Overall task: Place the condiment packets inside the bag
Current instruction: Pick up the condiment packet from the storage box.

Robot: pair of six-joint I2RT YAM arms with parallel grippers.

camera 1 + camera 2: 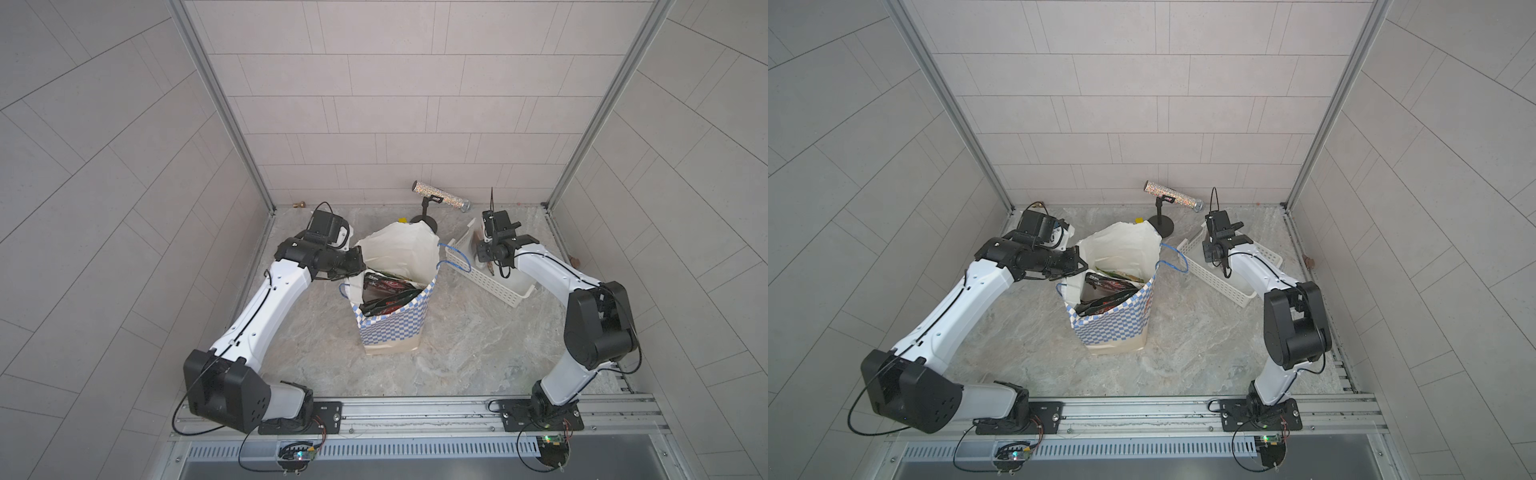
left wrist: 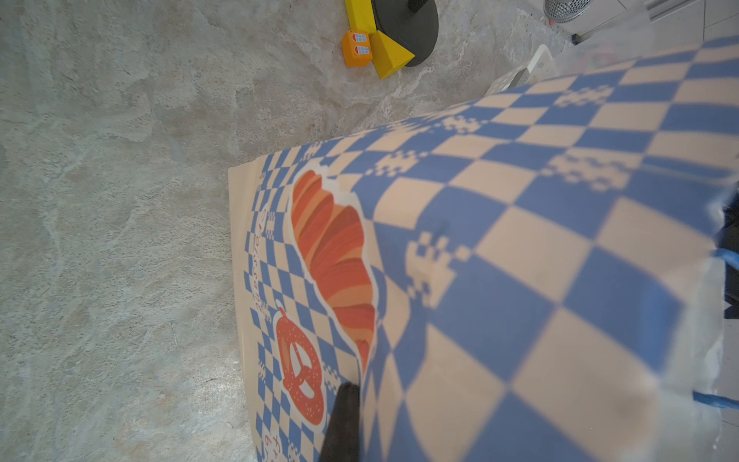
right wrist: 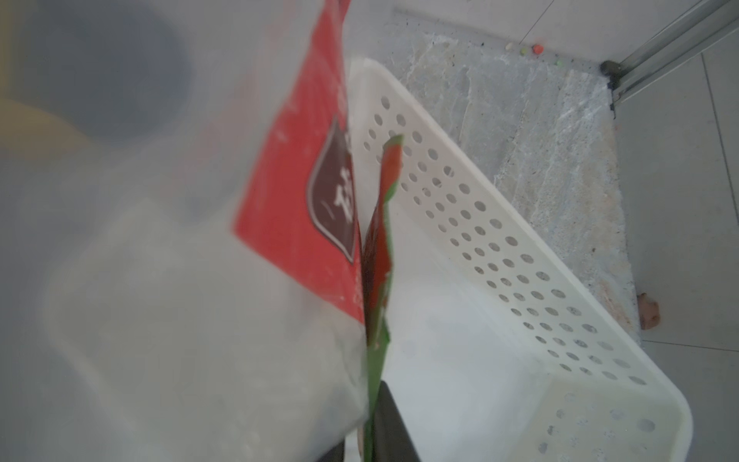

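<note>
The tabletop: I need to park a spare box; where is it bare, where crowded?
Bare marble lies between the bag and the front rail, and between the bag and the right arm, nearer than the basket. Crowded behind the bag: stand base, yellow blocks and basket sit close together.

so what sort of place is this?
Likely a robot test cell, not a real room: tile-look panel walls in aluminium framing, marble-look tabletop, left arm and right arm bolted to a front rail.
</note>
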